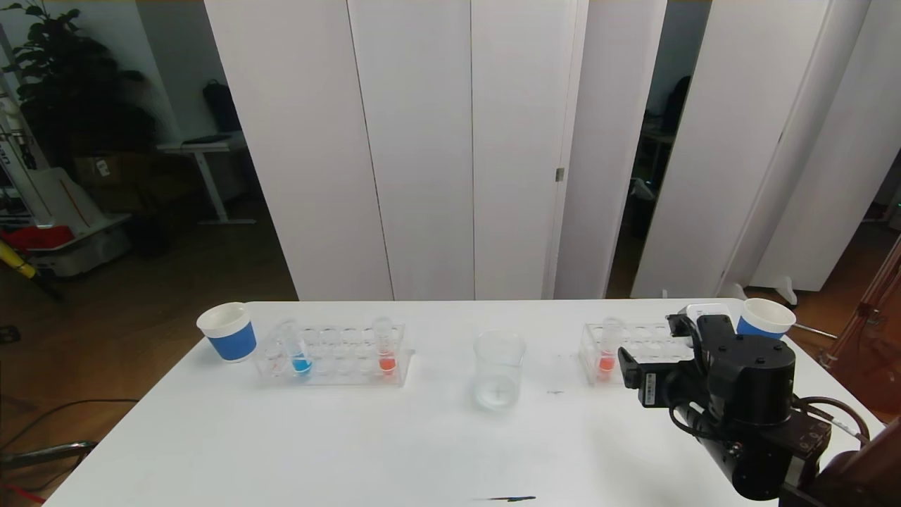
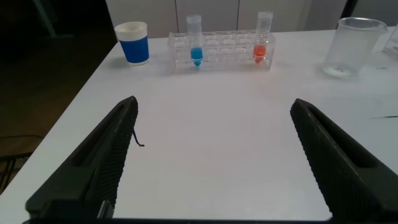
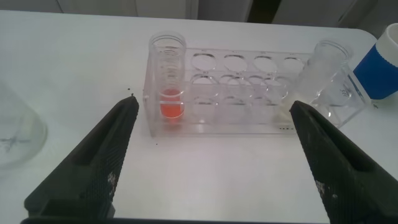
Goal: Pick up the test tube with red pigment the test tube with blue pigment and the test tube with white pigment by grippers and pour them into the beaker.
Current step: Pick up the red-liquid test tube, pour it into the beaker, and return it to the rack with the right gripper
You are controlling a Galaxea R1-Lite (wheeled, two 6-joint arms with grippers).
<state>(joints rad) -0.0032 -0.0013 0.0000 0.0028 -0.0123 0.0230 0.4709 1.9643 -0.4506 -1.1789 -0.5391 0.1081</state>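
Beaker (image 1: 499,370) mid-table, right gripper (image 3: 211,162) open, facing rack (image 3: 249,93)

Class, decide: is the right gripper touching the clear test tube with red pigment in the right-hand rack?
Apart. The right wrist view shows the right gripper, jaws open, short of the clear test tube with red pigment, bare table between them.

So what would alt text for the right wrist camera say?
The open right end effector faces a clear rack on a white table, holding a red-pigment tube and a tilted whitish tube; a blue cup stands behind.
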